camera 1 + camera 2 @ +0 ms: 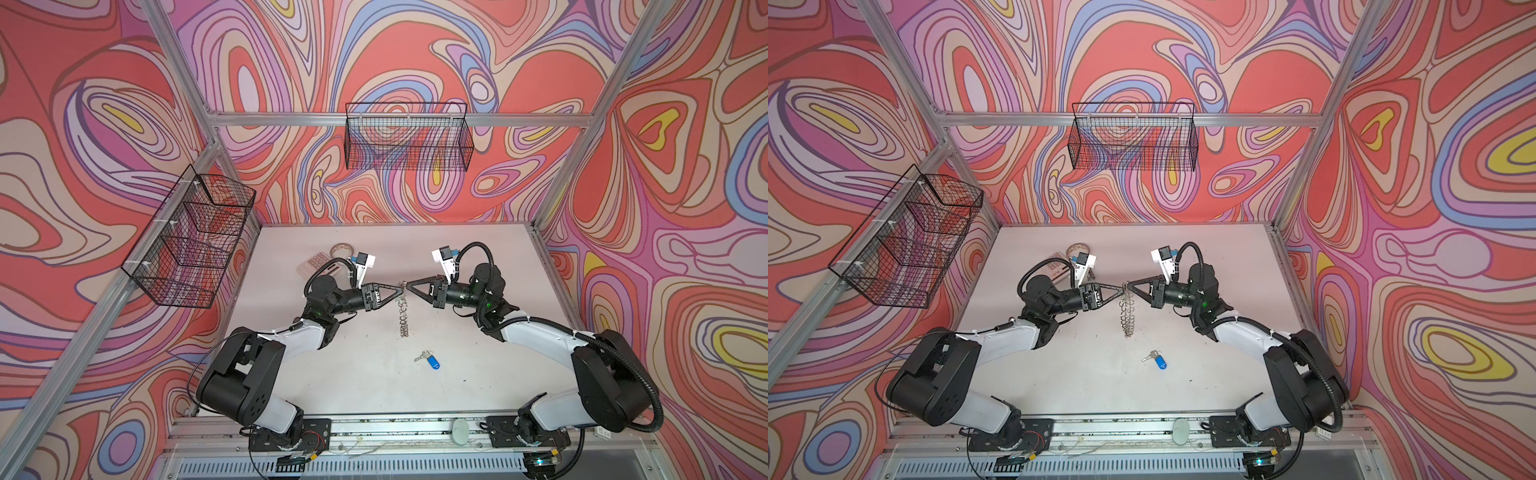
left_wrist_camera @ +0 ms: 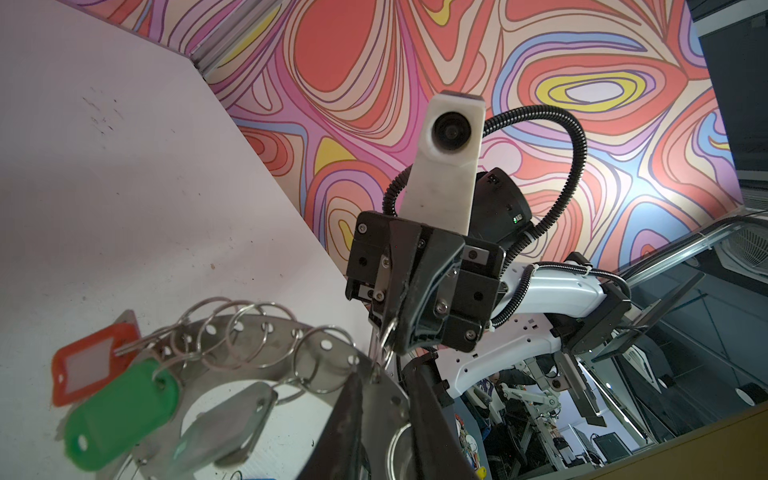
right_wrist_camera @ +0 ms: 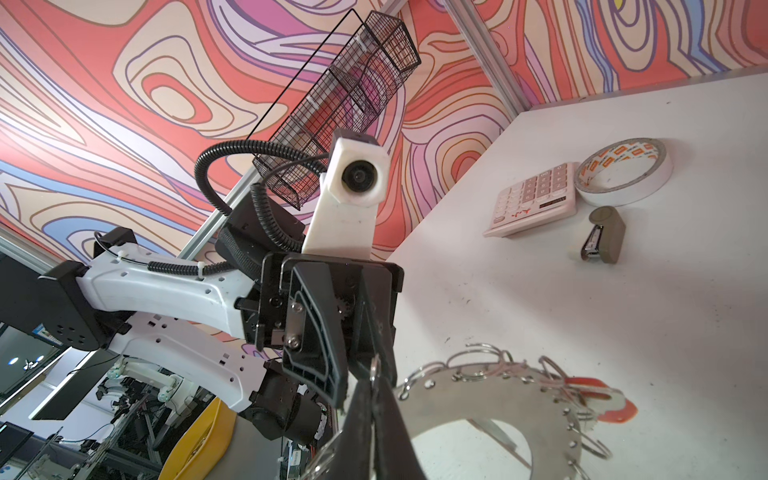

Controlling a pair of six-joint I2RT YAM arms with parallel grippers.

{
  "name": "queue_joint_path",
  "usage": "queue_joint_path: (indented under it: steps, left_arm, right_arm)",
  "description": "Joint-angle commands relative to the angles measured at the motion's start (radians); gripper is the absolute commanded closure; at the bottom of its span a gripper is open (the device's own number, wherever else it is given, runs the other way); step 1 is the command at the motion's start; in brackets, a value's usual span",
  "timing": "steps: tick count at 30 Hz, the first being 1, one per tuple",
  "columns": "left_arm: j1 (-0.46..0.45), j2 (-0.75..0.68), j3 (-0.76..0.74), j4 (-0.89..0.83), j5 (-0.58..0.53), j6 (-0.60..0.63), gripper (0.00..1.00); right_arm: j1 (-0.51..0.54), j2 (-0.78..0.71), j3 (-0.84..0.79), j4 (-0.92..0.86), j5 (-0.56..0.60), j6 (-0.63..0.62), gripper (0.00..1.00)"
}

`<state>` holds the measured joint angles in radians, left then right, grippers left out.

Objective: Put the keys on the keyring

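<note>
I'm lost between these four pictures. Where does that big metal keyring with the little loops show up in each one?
Top view: the keyring hangs edge-on at centre, between both arms' tips.
Top view: same spot, keyring edge-on.
Left wrist: keyring close up, flat face showing.
Right wrist: keyring close up, flat face showing.
Shared landmark: the right gripper, pinching the keyring's rim.

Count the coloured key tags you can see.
4. The red-orange tag, green tag and pale tag hang on loops of the keyring; the blue tag lies on the table. Others may be hidden.
</note>
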<state>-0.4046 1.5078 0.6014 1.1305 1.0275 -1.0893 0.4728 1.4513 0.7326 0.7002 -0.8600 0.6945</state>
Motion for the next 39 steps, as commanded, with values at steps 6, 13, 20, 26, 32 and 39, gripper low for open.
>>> queue_joint_path:
  steps: [6,13,20,26,32,39]
  left_arm:
    - [-0.017,0.026,0.003,0.112,0.011,-0.038,0.85]
    - [-0.021,0.026,0.007,0.107,-0.016,-0.043,0.97]
    - [-0.021,-0.096,0.044,-0.212,-0.097,0.148,1.0]
    - [-0.035,-0.257,0.171,-0.82,-0.168,0.576,1.0]
    - [-0.087,-0.297,0.259,-1.108,-0.255,0.819,1.0]
    - [-0.074,-0.27,0.218,-1.073,-0.307,0.713,1.0]
  right_arm:
    - [0.002,0.006,-0.011,0.047,0.017,0.008,1.0]
    - [0.003,0.003,-0.017,0.038,0.02,-0.003,1.0]
    - [0.0,-0.03,-0.036,-0.015,0.044,-0.028,0.98]
    - [-0.097,-0.059,-0.087,0.068,0.032,0.058,0.67]
    - [-0.13,-0.073,-0.101,0.069,0.043,0.063,0.52]
    - [-0.13,-0.082,-0.095,-0.027,0.094,-0.005,0.51]
